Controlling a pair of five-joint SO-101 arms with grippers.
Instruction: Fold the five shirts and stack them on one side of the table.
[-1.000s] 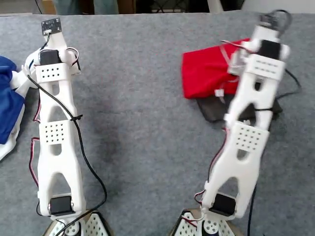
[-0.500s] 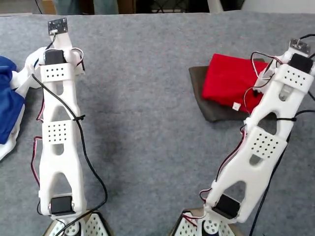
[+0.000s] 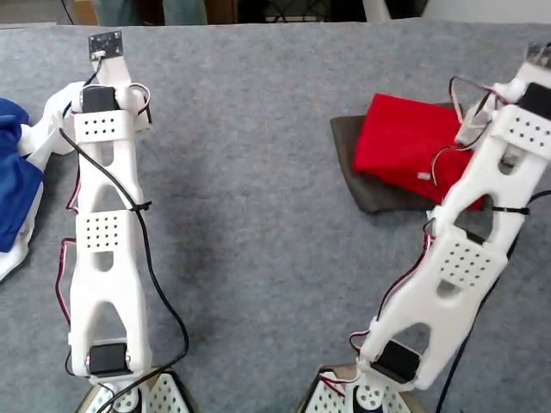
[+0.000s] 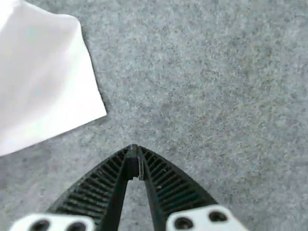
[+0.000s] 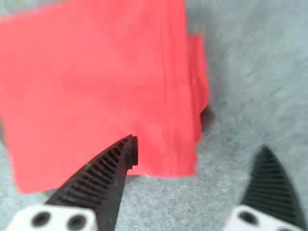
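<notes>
A folded red shirt (image 3: 400, 146) lies on top of a dark folded shirt (image 3: 362, 185) at the right of the grey table. My right arm (image 3: 508, 163) reaches over their right edge. In the right wrist view my right gripper (image 5: 197, 154) is open and holds nothing, with one finger over the edge of the red shirt (image 5: 96, 82) and the other over bare carpet. A crumpled blue shirt (image 3: 13, 172) and a white shirt (image 3: 15, 249) lie at the far left. My left gripper (image 4: 134, 156) is shut and empty above the carpet, close to a corner of the white shirt (image 4: 38, 82).
The grey carpet surface (image 3: 250, 198) is open between the two arms. My left arm (image 3: 103, 198) stretches along the left side, next to the blue and white shirts. The table's back edge runs along the top of the high view.
The right arm swung to the right and the red shirt moved with it, ending on the dark shirt. The arm has since drifted farther right. The left arm barely moved.
</notes>
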